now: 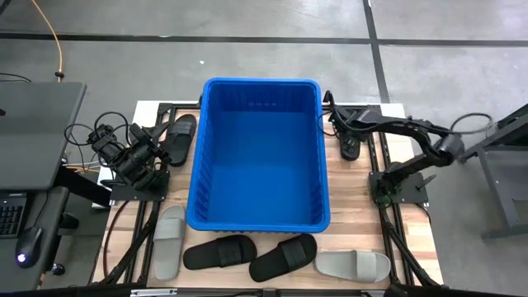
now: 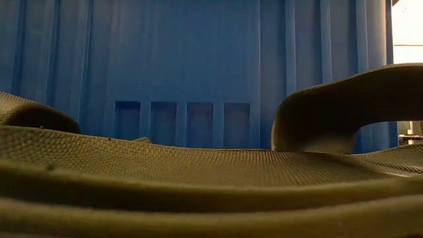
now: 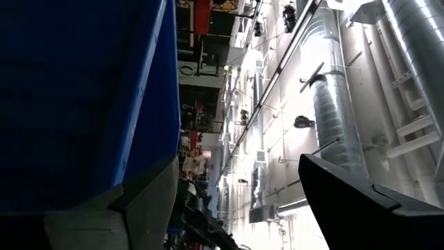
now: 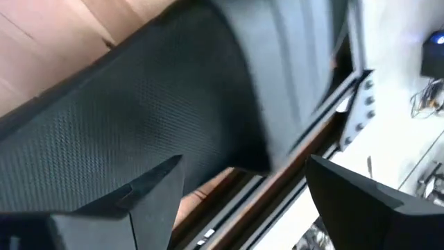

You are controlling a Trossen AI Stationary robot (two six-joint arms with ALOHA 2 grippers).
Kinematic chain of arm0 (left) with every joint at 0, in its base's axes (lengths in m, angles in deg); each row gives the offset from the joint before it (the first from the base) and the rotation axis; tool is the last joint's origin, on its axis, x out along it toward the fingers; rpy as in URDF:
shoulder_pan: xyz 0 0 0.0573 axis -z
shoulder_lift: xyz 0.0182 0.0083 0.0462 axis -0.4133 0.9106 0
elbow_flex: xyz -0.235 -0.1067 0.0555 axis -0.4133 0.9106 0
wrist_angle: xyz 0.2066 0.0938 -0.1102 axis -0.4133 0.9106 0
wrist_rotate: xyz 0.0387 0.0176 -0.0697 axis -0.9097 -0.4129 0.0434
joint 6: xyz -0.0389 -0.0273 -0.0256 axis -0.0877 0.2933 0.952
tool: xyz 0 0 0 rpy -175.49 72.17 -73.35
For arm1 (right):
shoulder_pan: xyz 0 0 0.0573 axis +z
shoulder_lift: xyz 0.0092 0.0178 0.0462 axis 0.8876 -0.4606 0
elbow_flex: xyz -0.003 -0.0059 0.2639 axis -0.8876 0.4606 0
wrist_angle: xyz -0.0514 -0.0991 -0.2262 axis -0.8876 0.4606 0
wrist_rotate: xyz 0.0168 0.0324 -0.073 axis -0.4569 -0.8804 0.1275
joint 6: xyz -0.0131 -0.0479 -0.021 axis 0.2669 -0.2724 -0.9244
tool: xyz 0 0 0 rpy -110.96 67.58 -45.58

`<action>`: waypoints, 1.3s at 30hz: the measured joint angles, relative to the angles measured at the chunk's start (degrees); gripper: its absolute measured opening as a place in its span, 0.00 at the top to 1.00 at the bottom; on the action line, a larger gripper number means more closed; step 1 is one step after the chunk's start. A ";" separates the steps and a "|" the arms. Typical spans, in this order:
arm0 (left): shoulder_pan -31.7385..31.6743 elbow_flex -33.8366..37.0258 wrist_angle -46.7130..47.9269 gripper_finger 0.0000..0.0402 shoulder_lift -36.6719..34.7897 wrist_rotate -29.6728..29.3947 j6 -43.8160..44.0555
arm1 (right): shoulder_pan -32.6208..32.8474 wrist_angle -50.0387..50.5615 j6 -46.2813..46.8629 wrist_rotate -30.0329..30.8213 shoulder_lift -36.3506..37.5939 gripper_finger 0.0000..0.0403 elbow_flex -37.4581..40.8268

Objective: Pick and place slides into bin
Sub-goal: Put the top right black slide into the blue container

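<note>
Grey concrete floor surrounds a pale wooden table (image 1: 355,239) on a dark metal frame, and nearly all of its middle is taken by the bin (image 1: 258,216), a deep bright-blue plastic tub with ribbed walls and a rolled rim, nothing visible inside. Six slides lie around it: two black ones (image 1: 252,253) and a light grey one (image 1: 353,265) along the near edge, another grey slide (image 1: 168,241) at the left, a black slide (image 1: 181,137) beside the left gripper (image 1: 150,147), and a black slide (image 1: 350,142) under the right gripper (image 1: 337,120). Each looks light, flexible and rubbery, its sole finely pebbled, so probably grippy rather than slick; the wide arched strap seems the best hold. Both grippers' fingers stand spread, the right pair close above its black slide, gripping nothing.
</note>
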 joint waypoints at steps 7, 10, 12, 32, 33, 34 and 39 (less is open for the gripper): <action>-0.01 -0.01 0.00 0.28 -0.01 3.33 0.11 | 0.16 -0.77 0.40 3.18 -6.78 0.28 -0.32; -0.01 -0.01 0.00 0.28 -0.02 3.39 0.09 | 1.17 -3.36 -1.74 6.81 -6.34 0.28 0.02; -0.02 0.00 0.00 0.28 0.00 3.40 0.09 | 1.66 -4.87 -3.08 8.58 -6.17 0.28 0.20; 0.00 -0.02 0.42 0.28 -0.02 3.23 0.07 | -3.13 -13.23 -8.25 9.77 -6.92 0.55 0.05; -0.02 0.00 0.42 0.28 -0.02 3.23 0.05 | -3.53 -13.28 -8.38 8.80 -6.92 0.62 0.05; 0.00 0.00 0.44 0.28 -0.02 3.20 0.07 | -3.85 -13.30 -8.84 8.60 -6.92 0.69 0.05; 0.00 0.00 1.11 0.28 -0.02 3.01 0.07 | -4.74 -10.61 -8.35 6.33 -6.75 0.97 -1.06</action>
